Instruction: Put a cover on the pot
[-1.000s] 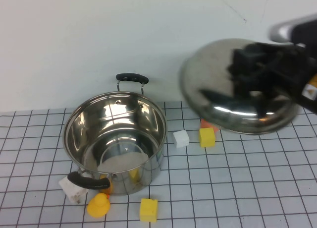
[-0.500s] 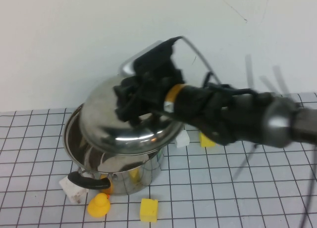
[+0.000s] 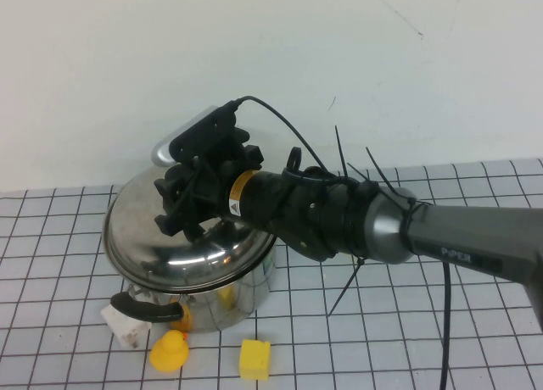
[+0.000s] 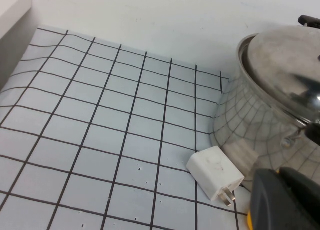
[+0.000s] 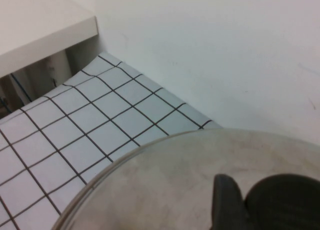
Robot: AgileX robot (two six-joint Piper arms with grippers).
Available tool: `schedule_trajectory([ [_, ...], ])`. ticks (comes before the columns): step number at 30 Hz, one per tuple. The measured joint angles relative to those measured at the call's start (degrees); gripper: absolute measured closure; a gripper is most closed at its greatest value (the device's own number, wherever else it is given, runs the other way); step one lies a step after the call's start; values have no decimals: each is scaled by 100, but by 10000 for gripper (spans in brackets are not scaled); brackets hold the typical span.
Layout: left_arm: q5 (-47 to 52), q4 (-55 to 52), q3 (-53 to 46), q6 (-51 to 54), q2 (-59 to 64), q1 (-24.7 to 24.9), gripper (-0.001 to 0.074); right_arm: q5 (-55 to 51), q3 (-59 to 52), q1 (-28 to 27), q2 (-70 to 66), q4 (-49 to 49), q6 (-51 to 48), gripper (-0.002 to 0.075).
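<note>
Covering the pot (image 3: 229,301), right gripper (image 3: 182,205) grips lid (image 3: 170,254); left gripper unseen.

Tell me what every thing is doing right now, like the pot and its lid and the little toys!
pot: upright, lid on top.
lid: on the pot, settled flat.
right gripper: jaws shut on the lid's knob.
left gripper: out of view.
white plug: lying beside the pot.
yellow duck: upright, in front of the pot.
yellow block: resting on the table.
</note>
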State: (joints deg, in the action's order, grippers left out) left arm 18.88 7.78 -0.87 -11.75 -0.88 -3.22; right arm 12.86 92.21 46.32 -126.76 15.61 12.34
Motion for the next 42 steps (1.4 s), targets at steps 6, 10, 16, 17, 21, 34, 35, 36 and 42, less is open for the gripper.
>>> schedule_trajectory([
  [6,0,0,0,0,0,0,738,77,48,0,-81,0,0,382],
  [10,0,0,0,0,0,0,738,86,48,0,-95,0,0,382],
  [16,0,0,0,0,0,0,738,86,49,0,-95,0,0,326],
  [17,0,0,0,0,0,0,738,86,49,0,-95,0,0,297],
  [21,0,0,0,0,0,0,738,61,49,0,-95,0,-208,148],
  [34,0,9,0,0,0,0,738,-1343,-546,0,2115,153,-448,520],
  [35,0,9,0,0,0,0,738,-1318,-747,0,2354,153,-448,592],
  [36,0,9,0,0,0,0,738,-1286,-1030,0,2651,153,-448,639],
  [42,0,9,0,0,0,0,738,-867,-2789,0,4242,153,-448,719],
])
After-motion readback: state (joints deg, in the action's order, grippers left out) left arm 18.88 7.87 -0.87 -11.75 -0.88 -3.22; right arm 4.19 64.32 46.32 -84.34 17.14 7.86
